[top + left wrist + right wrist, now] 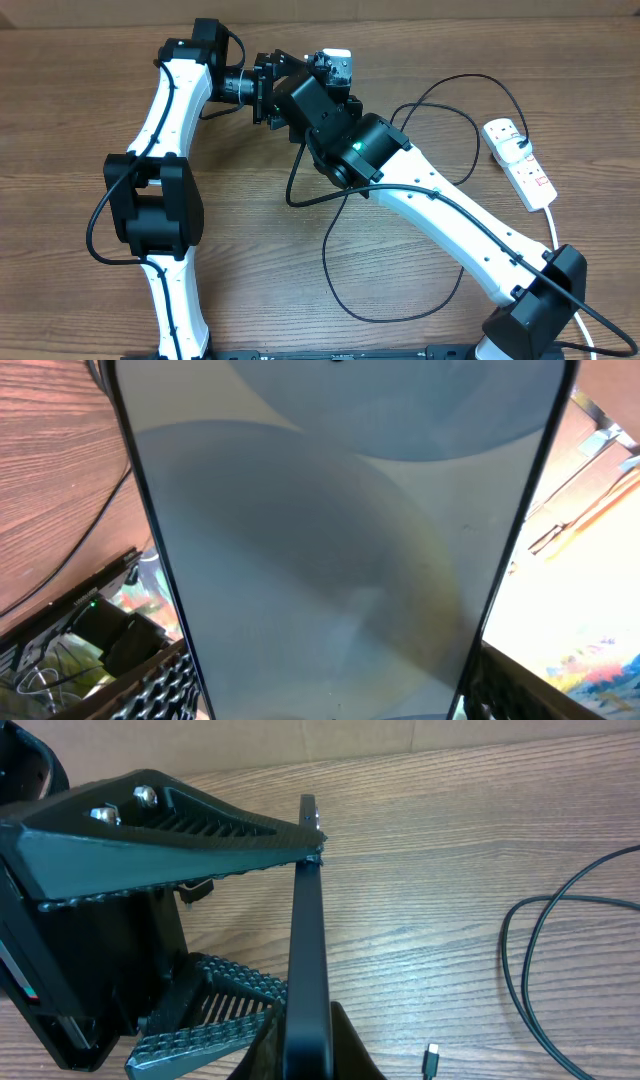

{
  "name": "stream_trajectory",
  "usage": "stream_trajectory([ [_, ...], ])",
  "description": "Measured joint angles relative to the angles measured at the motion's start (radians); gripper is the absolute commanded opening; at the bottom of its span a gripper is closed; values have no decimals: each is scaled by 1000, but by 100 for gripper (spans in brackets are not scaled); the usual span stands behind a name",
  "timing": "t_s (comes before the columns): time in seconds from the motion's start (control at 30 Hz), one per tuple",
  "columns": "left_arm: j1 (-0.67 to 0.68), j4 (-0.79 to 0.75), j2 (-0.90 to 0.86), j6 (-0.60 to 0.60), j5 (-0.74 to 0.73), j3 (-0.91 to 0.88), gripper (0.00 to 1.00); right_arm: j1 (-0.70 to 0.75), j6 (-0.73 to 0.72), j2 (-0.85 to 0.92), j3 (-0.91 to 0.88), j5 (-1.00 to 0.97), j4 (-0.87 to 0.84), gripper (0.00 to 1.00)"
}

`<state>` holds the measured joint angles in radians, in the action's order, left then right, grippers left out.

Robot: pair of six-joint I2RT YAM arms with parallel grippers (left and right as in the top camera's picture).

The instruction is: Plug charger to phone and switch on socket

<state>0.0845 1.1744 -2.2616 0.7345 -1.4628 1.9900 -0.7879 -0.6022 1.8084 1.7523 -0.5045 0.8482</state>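
The phone point(330, 540) fills the left wrist view, its grey-blue screen in front of my left gripper point(330, 685), which is part open with a ridged finger point(170, 680) towards each long edge. In the right wrist view the phone point(305, 940) stands edge-on above the table, and my right gripper point(308, 1025) is shut on its thin body. The charger's small plug tip point(430, 1060) lies loose on the table beside it. Its black cable point(330, 260) loops across the wood to the white socket point(520, 165) at the right. From overhead both grippers point(268, 90) point(305, 95) meet and hide the phone.
The socket's thick white cord point(556, 225) runs down the right side, close to the right arm's base point(540, 310). The left arm point(160, 200) stands at the left. Loops of black cable point(520, 970) lie on the wood table point(60, 100) to the right of the phone.
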Motion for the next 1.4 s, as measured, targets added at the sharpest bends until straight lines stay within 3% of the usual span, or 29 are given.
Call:
stream_trajectory([
  [0.17,0,-2,0,0,0,0,81,0,0,0,0,0,-1,4],
  [0.3,1,-16,0,-2,-12,2,100,0,-5,1,0,3,-8,4],
  [0.67,2,-61,0,0,-25,6,100,6,-103,1,0,-86,-7,4],
  [0.87,2,-61,0,0,35,6,100,71,-235,1,27,-101,31,4],
  [1.4,8,-61,0,19,155,6,100,229,-599,-72,40,84,38,4],
])
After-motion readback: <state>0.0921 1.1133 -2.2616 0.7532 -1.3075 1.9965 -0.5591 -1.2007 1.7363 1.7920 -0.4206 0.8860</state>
